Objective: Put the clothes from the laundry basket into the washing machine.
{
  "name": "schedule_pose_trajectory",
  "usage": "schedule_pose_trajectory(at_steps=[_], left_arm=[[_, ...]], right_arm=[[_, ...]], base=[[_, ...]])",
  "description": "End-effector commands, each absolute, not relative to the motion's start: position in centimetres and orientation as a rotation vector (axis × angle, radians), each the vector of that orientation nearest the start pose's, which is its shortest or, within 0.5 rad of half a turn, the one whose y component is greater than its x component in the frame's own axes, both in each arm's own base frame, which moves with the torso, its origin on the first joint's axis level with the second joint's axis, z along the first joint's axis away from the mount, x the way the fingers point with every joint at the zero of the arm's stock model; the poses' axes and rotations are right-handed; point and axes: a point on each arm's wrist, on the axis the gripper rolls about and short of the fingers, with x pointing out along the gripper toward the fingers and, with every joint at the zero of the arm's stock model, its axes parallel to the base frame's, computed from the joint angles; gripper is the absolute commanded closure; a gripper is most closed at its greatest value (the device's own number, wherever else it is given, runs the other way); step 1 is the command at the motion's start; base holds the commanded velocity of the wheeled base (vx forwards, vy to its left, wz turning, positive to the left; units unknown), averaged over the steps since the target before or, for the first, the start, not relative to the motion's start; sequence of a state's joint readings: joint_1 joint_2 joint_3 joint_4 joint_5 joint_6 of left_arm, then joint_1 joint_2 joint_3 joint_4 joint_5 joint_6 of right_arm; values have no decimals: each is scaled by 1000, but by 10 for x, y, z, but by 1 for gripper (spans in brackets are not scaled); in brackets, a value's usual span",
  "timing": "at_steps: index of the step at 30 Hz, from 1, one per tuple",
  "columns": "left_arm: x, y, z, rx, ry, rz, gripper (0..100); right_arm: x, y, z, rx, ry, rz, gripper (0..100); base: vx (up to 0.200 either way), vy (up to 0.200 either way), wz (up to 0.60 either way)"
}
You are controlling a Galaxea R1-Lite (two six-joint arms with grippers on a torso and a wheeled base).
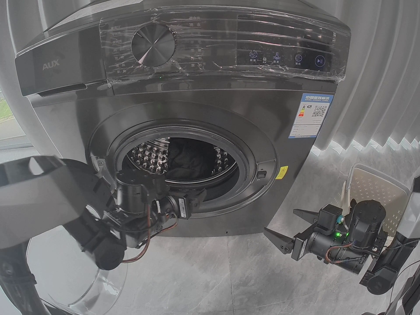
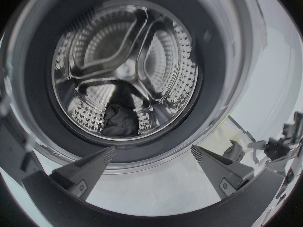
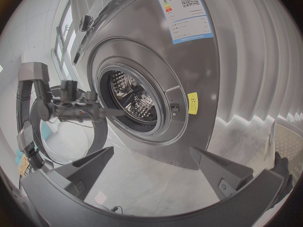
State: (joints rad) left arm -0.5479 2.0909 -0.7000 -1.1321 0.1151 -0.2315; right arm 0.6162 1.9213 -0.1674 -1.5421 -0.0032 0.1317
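Observation:
The washing machine (image 1: 183,110) stands with its round opening uncovered. A dark garment (image 1: 188,158) lies inside the steel drum, low in it in the left wrist view (image 2: 120,122). My left gripper (image 1: 197,197) is at the lower rim of the opening, open (image 2: 152,153) and holding nothing. My right gripper (image 1: 282,223) hovers above the floor to the right of the machine, open (image 3: 151,153) and holding nothing. Behind it on the floor is the pale laundry basket (image 1: 376,189), with a dark cloth (image 3: 281,167) at its edge.
The machine's glass door (image 1: 74,276) hangs open at the lower left, under my left arm (image 3: 79,109). White curtains (image 1: 380,66) hang behind and to the right. Grey tiled floor (image 1: 218,272) stretches in front of the machine.

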Motion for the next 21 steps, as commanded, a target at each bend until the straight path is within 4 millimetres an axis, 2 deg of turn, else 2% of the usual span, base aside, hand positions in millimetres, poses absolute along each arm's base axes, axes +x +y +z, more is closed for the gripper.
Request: schedule_pose_trajectory(at_steps=[1,6,8,10,16,21], left_arm=[[213,-161,151,-200,138,-548,0],[182,-147,180,-251,33,-591,0],[177,-143,185,-258,10,-590,0],[164,-133,192,-288,-23,-591,0],[155,-117,172,-229,76,-513,0],[152,-103,153,-194,147,-445,0]], right_arm=[[197,140,78,64,236,599,0],[192,138,85,70,212,606,0],[191,137,86,71,209,607,0],[186,135,89,73,198,611,0],[175,128,102,87,157,615,0],[154,102,116,106,96,544,0]], base=[[0,0,0],[0,0,0],[0,0,0],[0,0,0],[0,0,0],[0,0,0]])
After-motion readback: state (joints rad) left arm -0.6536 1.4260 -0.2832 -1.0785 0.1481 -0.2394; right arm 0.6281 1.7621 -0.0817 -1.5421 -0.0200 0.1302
